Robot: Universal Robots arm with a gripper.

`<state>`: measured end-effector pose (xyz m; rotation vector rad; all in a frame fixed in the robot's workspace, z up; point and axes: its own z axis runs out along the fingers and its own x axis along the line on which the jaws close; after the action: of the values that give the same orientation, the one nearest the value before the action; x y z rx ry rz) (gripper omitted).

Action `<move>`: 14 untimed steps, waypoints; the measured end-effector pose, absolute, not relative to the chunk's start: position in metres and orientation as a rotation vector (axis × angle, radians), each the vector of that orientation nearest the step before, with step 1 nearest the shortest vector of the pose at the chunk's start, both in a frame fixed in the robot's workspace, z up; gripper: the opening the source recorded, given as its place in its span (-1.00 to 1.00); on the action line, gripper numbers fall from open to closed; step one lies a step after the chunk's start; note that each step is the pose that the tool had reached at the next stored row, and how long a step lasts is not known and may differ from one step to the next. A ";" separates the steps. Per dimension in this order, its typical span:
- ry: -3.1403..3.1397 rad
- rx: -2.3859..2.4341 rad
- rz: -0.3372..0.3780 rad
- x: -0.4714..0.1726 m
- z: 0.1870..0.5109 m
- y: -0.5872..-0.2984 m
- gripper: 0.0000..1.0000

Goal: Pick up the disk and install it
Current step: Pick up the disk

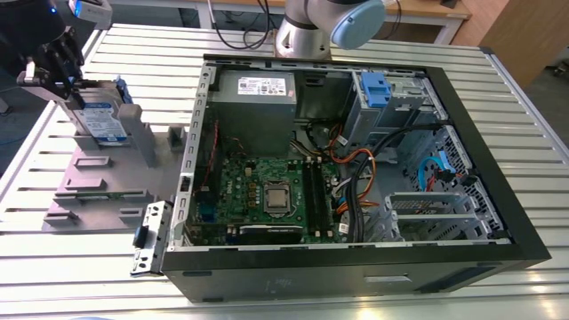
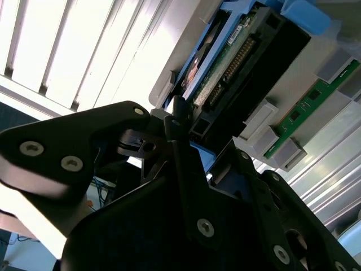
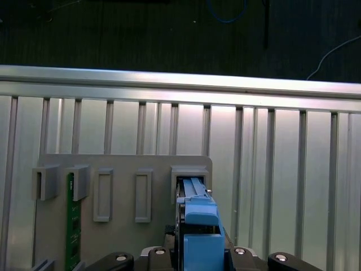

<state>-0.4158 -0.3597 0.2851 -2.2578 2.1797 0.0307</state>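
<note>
Right below claw (image 1: 73,93): disk (image 1: 98,123) sits upright in grey holder (image 1: 98,175). Clamped. Not lifted; install into case (image 1: 356,267) undone.

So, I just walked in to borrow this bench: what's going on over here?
The robot arm's gripper is at the top edge of the disk, which stands upright in a grey rack. The open computer case lies to the exterior view's right of it. The disk is not yet installed.

The blue-framed silver disk (image 1: 96,123) stands in a grey slotted holder (image 1: 93,185) on the bench (image 1: 80,270), at the exterior view's left of the black computer case (image 1: 356,265).
</note>
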 end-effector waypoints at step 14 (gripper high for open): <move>2.180 -2.258 0.031 -0.416 0.293 -0.360 -0.27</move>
<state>-0.4158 -0.3597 0.2934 -2.2579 2.1799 0.0308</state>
